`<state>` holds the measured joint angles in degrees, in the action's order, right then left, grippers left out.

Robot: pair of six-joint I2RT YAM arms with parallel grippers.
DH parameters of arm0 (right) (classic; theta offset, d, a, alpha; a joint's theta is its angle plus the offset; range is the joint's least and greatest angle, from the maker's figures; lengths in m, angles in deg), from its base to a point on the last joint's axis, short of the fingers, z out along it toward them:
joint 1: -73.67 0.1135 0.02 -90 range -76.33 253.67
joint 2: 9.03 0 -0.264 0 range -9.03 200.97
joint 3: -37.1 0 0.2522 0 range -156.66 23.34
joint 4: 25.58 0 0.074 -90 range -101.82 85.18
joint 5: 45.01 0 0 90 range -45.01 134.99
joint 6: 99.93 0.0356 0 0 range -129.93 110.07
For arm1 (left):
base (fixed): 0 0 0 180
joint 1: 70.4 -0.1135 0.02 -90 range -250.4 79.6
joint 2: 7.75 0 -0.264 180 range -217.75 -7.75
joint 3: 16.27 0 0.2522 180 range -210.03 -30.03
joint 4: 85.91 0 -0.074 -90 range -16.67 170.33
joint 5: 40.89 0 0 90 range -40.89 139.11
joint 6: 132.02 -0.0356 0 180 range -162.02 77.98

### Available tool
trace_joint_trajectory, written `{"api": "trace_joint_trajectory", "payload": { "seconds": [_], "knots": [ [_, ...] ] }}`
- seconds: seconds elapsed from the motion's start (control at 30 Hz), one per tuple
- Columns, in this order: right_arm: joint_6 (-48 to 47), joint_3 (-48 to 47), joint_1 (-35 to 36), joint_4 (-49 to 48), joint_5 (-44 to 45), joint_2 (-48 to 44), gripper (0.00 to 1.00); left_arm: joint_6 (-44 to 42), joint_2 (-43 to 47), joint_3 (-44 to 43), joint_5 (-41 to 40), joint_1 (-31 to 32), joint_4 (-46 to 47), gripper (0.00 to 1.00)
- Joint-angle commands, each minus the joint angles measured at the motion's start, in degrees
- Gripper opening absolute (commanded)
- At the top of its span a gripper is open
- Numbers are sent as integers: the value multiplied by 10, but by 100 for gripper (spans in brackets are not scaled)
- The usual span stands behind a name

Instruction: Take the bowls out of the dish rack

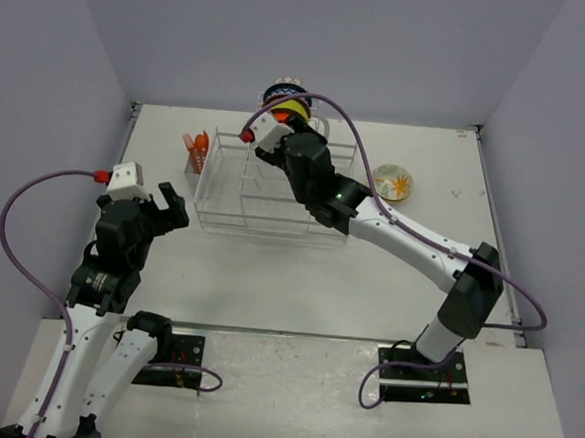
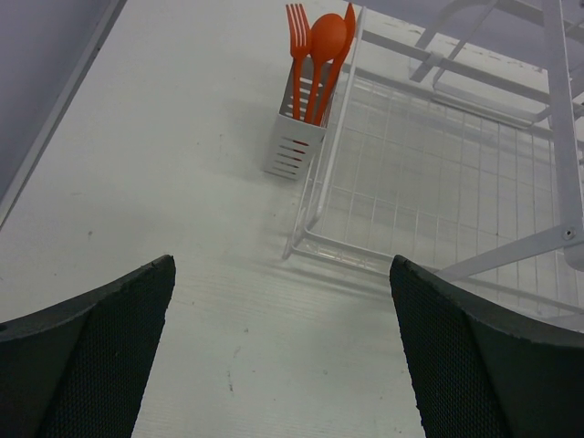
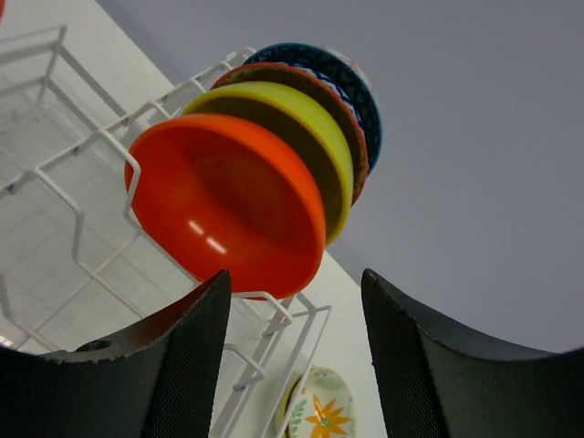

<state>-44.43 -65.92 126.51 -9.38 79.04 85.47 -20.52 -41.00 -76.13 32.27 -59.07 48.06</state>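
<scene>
Right claw (image 3: 294, 306) gapes empty beneath orange-red bowl (image 3: 219, 196).

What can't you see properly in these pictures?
Top view: the right arm covers most of the racked bowls.
Right wrist view: the dark blue bowl shows only a sliver behind the yellow-green bowl and orange-red bowl.
Right wrist view: the bottom edge cuts off the cream bowl.

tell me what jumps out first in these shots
The bright orange-red bowl fills the right wrist view, standing on edge in the dish rack with a yellow-green bowl and a dark blue bowl behind it, the open right claw just before it. A cream floral bowl sits on the table right of the rack.
</scene>
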Motion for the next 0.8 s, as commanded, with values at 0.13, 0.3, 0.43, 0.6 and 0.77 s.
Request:
{"api": "trace_joint_trajectory", "payload": {
  "seconds": [0.13, 0.3, 0.43, 0.6, 0.77],
  "knots": [
    [-87, -55, -4, -17, 12, 23, 58, -8, -8, 0, 10, -3, 19, 100],
    [-87, -53, -17, -2, -12, 31, 56, -7, -8, -1, 9, -3, 15, 100],
    [-82, -45, -26, 1, -34, 28, 54, -7, -8, -1, 8, -3, 15, 100],
    [-83, -39, -34, -4, -41, 34, 46, -6, -7, -2, 5, -3, 14, 100],
    [-94, -30, -36, -21, -42, 43, 45, -6, -7, -2, 6, -3, 14, 100]
  ]
}}
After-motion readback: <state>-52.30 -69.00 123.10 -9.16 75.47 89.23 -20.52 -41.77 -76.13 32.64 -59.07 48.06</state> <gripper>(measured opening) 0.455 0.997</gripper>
